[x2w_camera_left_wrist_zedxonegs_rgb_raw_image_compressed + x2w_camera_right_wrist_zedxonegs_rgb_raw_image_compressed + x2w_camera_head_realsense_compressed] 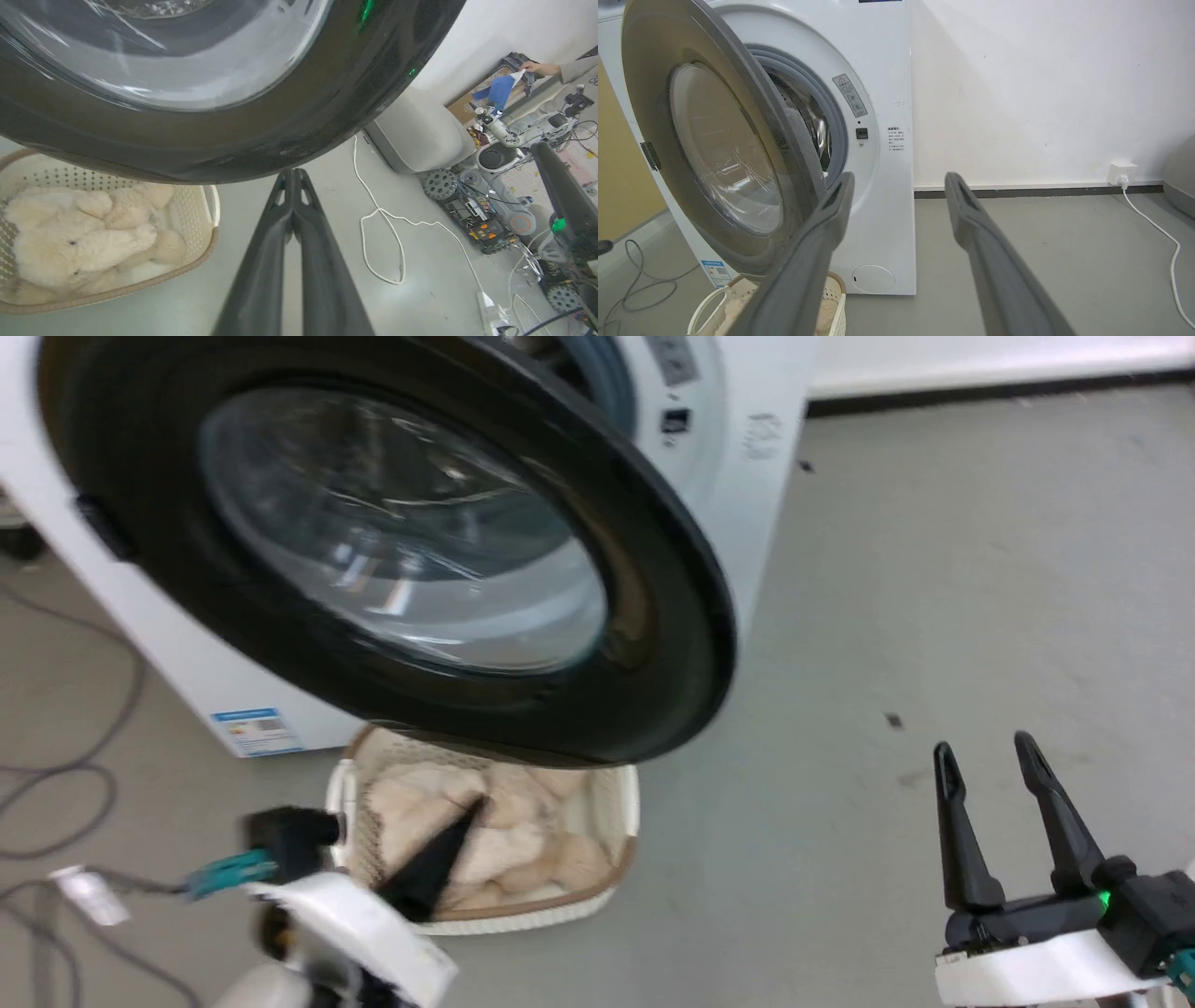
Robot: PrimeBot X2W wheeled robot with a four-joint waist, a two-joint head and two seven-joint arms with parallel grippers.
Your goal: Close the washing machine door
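The washing machine door (392,541), round with a glossy black rim and a bulging clear glass centre, stands partly open from the white washing machine (882,140). The door (719,144) swings out on the left, uncovering the grey-blue gasket and steel drum. My left gripper (293,173) is shut, its tips just below the door's lower black rim (261,140); whether they touch it is unclear. In the head view the left gripper (471,810) hangs over the basket, under the door. My right gripper (985,751) is open and empty over bare floor, right of the machine, and its fingers (831,210) frame the washer's right edge.
A white plastic basket (616,821) of beige plush stands on the floor under the door. Cables lie at the left (65,784). A white cord (373,224) crosses the floor, and other robots and gear (495,205) crowd the far side. A wall socket (1120,173) sits low on the wall.
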